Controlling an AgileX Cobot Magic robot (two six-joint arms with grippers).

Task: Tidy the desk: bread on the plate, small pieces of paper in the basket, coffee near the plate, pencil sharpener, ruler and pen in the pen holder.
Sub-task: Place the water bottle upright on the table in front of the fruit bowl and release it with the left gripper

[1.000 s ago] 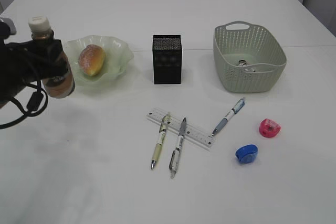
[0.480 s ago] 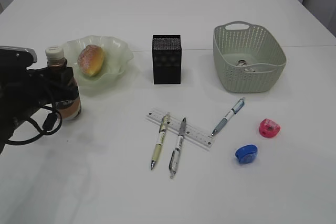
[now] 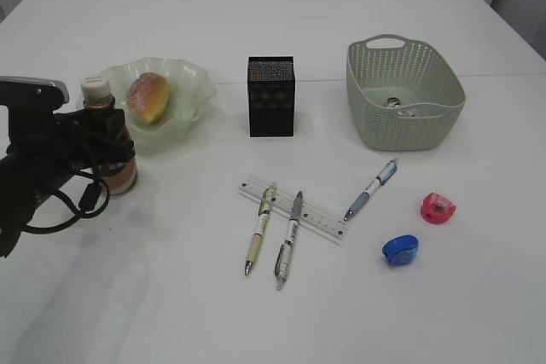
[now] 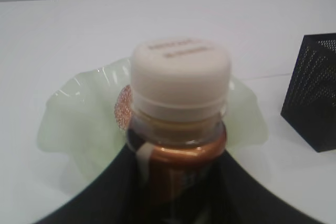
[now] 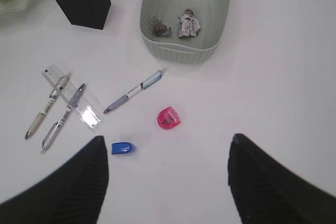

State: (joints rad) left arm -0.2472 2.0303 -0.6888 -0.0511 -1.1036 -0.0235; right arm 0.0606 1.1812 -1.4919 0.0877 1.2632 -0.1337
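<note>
Now that our left gripper (image 3: 101, 147) has come down from the raised position of a second ago, the coffee bottle (image 3: 109, 138) it clamps stands upright, apparently resting on the table (image 3: 171, 296), just in front of the plate (image 3: 183, 83). Beyond the bottle cap, the bread (image 3: 149, 96) lies on that plate. We judge the coffee step nearly done; only the release remains. Farther off to the gripper's right stands the pen holder (image 3: 271, 96), then the ruler (image 3: 320, 218) with two pens across it, a third pen (image 3: 372, 188), and the two sharpeners. Our right gripper (image 5: 168, 182) hangs spread wide above them, holding nothing. Paper scraps (image 5: 188, 23) sit in the basket (image 3: 367, 117).
</note>
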